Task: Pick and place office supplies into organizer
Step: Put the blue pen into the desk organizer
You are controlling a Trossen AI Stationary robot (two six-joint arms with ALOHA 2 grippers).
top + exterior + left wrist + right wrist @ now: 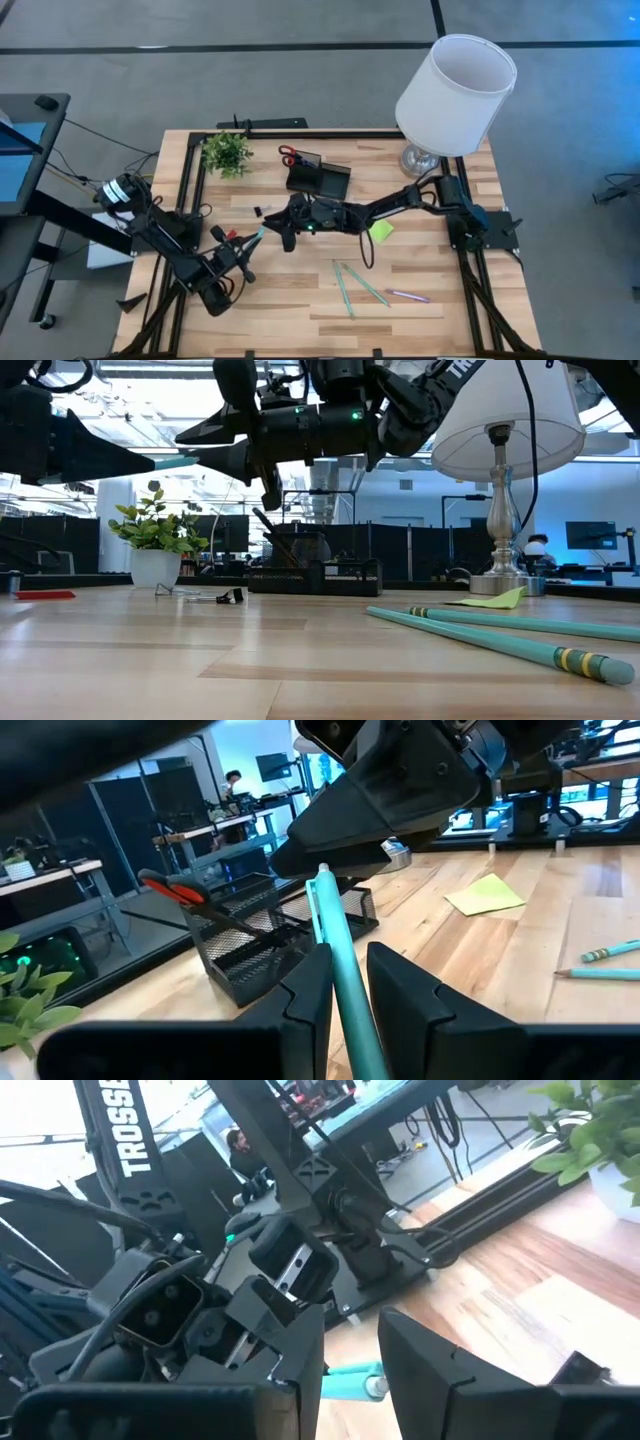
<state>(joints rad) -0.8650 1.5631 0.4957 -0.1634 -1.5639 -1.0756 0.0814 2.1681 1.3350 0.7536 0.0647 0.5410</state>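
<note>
Passing the teal pen (338, 948), clamped in the left gripper (345, 982), needs the open right gripper (350, 1355) closing squarely on its tip before the left releases.

Both arms are dark, blocky and jointed, with black cables looping along their links beside the lamp (455, 95). The right claw (350, 1365) ends in two broad, matte black wedge fingers, a small green light glows on its wrist housing, and white "TROSSE" lettering marks a dark link.
</note>
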